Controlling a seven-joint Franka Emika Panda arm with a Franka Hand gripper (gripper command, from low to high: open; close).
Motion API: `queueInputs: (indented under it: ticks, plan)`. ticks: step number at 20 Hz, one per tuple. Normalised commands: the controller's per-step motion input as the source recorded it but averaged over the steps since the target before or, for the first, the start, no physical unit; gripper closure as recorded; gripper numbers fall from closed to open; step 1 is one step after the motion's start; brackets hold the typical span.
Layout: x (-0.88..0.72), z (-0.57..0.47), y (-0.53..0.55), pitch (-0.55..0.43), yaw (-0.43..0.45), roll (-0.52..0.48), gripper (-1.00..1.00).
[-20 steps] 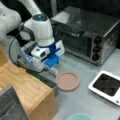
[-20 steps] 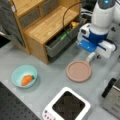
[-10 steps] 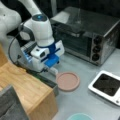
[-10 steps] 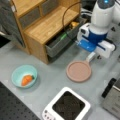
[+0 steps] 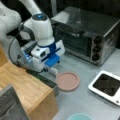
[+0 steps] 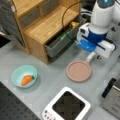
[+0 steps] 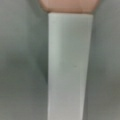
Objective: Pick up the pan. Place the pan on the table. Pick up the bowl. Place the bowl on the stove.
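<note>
The dusty-pink pan (image 5: 68,81) (image 6: 78,71) lies flat on the light-grey table (image 5: 82,100) (image 6: 50,82) in both front views. My gripper (image 5: 51,66) (image 6: 91,51) is low over the pan's white handle (image 5: 53,71) (image 6: 90,57), and its blue body hides the fingertips. In the wrist view the handle (image 7: 70,67) fills the middle, with the pan's pink edge (image 7: 70,5) at the top. The teal bowl (image 6: 17,75) (image 5: 80,116) stands apart on the table with an orange carrot (image 6: 27,80) in it. The stove (image 5: 106,85) (image 6: 67,106) has nothing on it.
A steel toaster oven (image 5: 87,35) (image 6: 112,97) stands behind the pan. The wooden block (image 5: 27,92) (image 6: 42,22) is close beside the arm, and its grey drawer (image 6: 60,42) hangs open near the gripper.
</note>
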Motion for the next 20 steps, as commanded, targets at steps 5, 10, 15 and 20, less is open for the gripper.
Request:
queueInputs:
  ticks: [5, 10, 15, 20]
  plan:
    - [0.29, 0.39, -0.05, 0.286, 0.082, 0.007, -1.00]
    - [0.40, 0.46, -0.04, 0.291, 0.035, 0.055, -1.00]
    - [0.35, 0.44, -0.01, 0.316, -0.051, 0.092, -1.00]
    - [0.45, 0.64, -0.03, 0.302, -0.061, 0.081, -1.00]
